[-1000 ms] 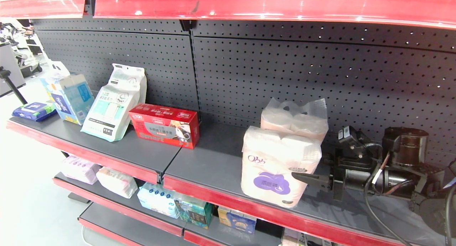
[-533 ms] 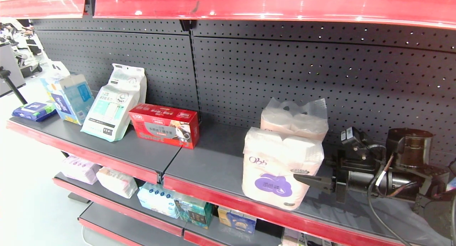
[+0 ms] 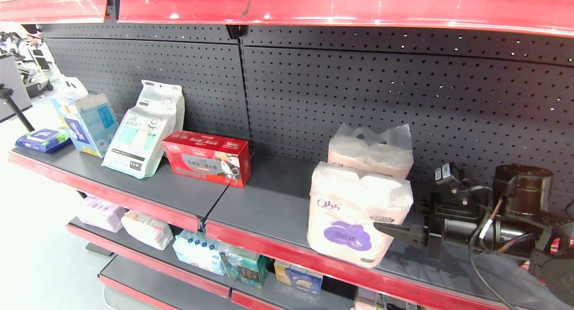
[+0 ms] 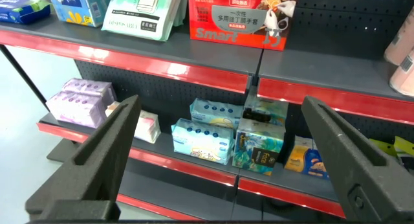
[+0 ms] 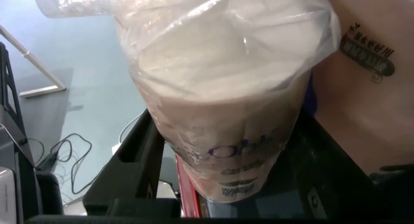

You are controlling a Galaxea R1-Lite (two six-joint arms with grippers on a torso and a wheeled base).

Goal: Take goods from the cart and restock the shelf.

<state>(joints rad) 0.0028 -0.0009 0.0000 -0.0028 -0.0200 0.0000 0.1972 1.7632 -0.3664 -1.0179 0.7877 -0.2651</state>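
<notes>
Between the jaws of the right gripper (image 3: 385, 220) stands one tissue pack (image 3: 354, 211), wrapped in white film with a purple emblem. The jaws are closed onto its sides as far as the pack allows. The right wrist view shows one dark finger against each flank. The pack is upright, and its base sits at the front of the grey shelf (image 3: 269, 198), close to the red edge strip.

Directly behind the held pack, on the far side of these jaws toward the pegboard, sits one clear bag (image 3: 370, 148). It contains pale pink rolls, and two roll tops are visible.

To the left of the right jaws and well apart from them, the same tier carries:
- one red box (image 3: 206, 157);
- two white pouches (image 3: 143, 139), one leaning against the other;
- one blue-and-white pack (image 3: 87, 121);
- one flat dark-blue wipes pack (image 3: 42, 139), at the far end.

The left gripper (image 4: 220, 107) has its jaws spread wide, with nothing between them. Beyond these jaws lies the lower tier (image 4: 162, 159), which contains:
- two lilac packs (image 4: 81, 101);
- one white pack (image 4: 147, 125), partly hidden by a finger;
- two blue-dotted packs (image 4: 202, 138);
- teal boxes (image 4: 259, 145), count not determinable;
- one yellow-and-blue box (image 4: 307, 159).
</notes>
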